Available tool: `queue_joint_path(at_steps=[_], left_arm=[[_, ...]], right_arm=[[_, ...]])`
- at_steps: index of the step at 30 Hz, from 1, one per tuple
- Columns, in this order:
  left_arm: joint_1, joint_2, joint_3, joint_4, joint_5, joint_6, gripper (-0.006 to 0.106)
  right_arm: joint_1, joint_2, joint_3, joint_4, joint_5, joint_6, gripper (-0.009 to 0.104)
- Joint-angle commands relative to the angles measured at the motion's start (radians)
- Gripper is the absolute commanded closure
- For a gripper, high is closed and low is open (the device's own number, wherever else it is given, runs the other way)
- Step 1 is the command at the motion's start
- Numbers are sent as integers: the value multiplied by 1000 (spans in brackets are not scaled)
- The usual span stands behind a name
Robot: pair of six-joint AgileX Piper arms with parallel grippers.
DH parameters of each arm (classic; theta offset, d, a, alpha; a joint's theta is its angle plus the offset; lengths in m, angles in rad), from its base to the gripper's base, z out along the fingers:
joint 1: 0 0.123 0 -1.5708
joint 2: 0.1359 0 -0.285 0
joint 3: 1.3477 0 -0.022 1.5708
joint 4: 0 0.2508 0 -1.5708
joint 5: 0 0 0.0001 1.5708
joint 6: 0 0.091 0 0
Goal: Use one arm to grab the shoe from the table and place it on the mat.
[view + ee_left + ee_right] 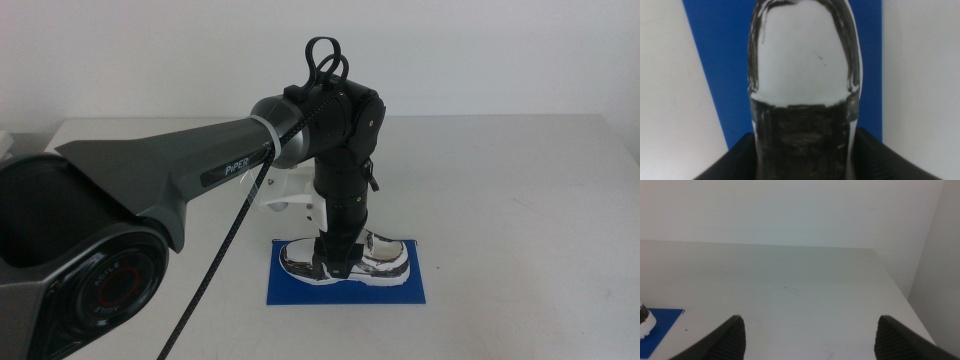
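The white and black shoe [385, 258] lies on the blue mat [420, 290] near the front middle of the table [520, 180]. The left arm reaches in from the left and points straight down, and my left gripper [338, 265] straddles the middle of the shoe. In the left wrist view the shoe [802, 65] fills the picture over the mat [720, 60], with the left gripper [802, 150] pressed against both its sides, shut on it. My right gripper [810, 330] waits open over bare table, out of the middle view; its camera catches a corner of the mat [660, 322].
The left arm's bulky base [80, 270] fills the lower left of the middle view, with a black cable [225, 250] hanging from it. A white wall rises behind the table, and the table's right edge [892, 280] shows in the right wrist view.
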Motion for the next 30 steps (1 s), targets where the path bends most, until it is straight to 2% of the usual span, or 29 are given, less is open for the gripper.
queue_joint_path(at_steps=[1,4,8,30], left_arm=[[-5,-59,-29,-1,99,-24,35],[-5,-62,-29,-2,99,-24,23],[-5,-66,-29,0,99,-24,16],[-5,-201,-30,27,99,-24,15]], right_arm=[[-5,-21,-10,-8,-79,-13,29],[-5,-21,-10,-8,-79,-13,29],[-5,-21,-10,-8,-79,-13,29],[-5,-21,-10,-8,-79,-13,29]])
